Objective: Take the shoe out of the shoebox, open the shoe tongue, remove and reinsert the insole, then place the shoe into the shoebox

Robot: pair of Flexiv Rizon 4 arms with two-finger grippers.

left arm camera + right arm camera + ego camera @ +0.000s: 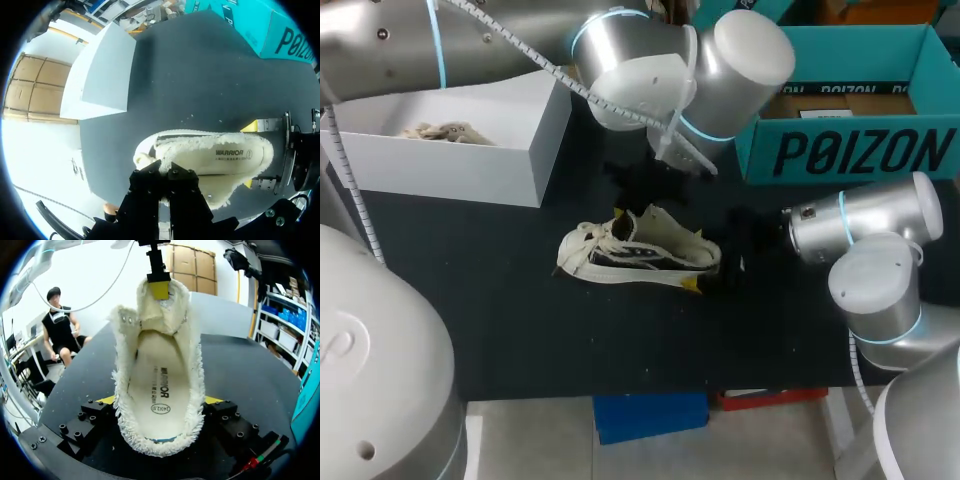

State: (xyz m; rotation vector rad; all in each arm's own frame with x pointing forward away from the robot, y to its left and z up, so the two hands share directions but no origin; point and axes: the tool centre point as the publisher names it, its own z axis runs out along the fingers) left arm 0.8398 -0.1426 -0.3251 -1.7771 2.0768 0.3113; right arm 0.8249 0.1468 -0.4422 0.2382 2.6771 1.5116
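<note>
A cream shoe [640, 255] with a fleecy lining stands on the black table [520, 320], toe toward the left. My left gripper [164, 175] is shut on the top of the shoe tongue [157, 315], which stands pulled up from the opening. My right gripper [160, 402] spans the heel, one yellow tip pressed against each side. The insole [160, 385] lies flat inside the shoe. At the far right stands the teal shoebox [850, 150], open.
A white box [470, 165] at the far left holds another pale shoe [445, 132]. My left arm [650, 70] hangs over the table's middle back. Bare tabletop lies in front of the shoe.
</note>
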